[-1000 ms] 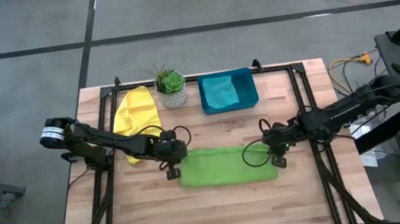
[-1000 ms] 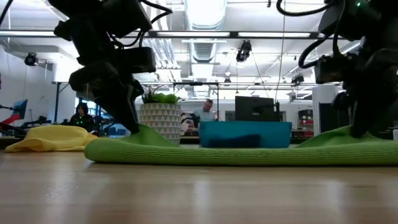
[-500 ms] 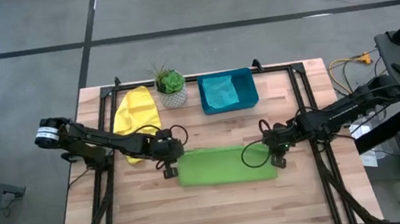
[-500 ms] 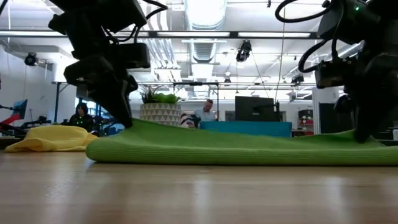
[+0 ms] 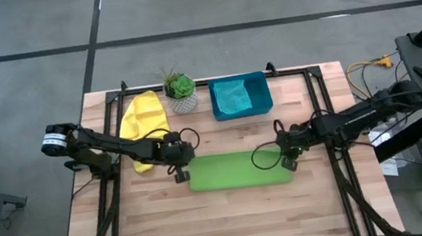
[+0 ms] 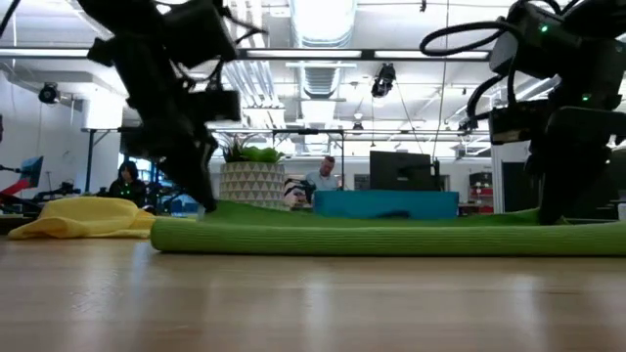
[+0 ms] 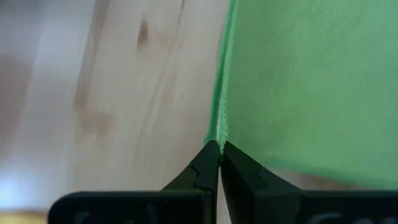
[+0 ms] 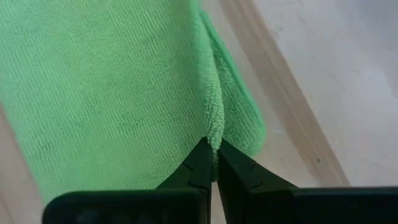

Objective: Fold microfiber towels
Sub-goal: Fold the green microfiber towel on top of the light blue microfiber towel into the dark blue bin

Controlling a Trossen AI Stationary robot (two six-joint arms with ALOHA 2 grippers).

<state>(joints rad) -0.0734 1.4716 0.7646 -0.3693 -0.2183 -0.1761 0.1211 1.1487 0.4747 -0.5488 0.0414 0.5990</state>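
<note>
The light green towel (image 5: pixel 238 169) lies flat on the table as a long folded strip. My left gripper (image 5: pixel 182 164) is shut on its far left corner, and my right gripper (image 5: pixel 286 156) is shut on its far right corner. Both are low at the table, as the low view shows for my left gripper (image 6: pixel 201 201) and my right gripper (image 6: pixel 548 211). The yellow towel (image 5: pixel 144 127) lies crumpled at the far left. The teal towel (image 5: pixel 232 96) lies in the tray (image 5: pixel 261 96). The blue towel is out of view. My left gripper pinches the green towel's left edge (image 7: pixel 218 132) at its far corner between the two fingertips, slanting down from the table's left. The towel lies flat on the table there. My right gripper pinches the towel's right end at a raised fold (image 8: pixel 213 127) between the two fingertips, slanting down from the table's right. More than one layer shows beside the fingers, and the towel rests on the table.
A potted plant (image 5: pixel 181 89) stands at the far edge between the yellow towel and the tray. Black frame rails (image 5: pixel 110 146) run along both sides of the table. Bare wood (image 5: pixel 232 220) lies between the green towel and the near edge.
Both grippers have drawn the towel's held edge taut, carried it a little toward the far edge and lowered it. The edge stood raised with its middle sagging; it now lies down flat, and the towel has shifted slightly toward the far edge. Both grippers stay shut.
</note>
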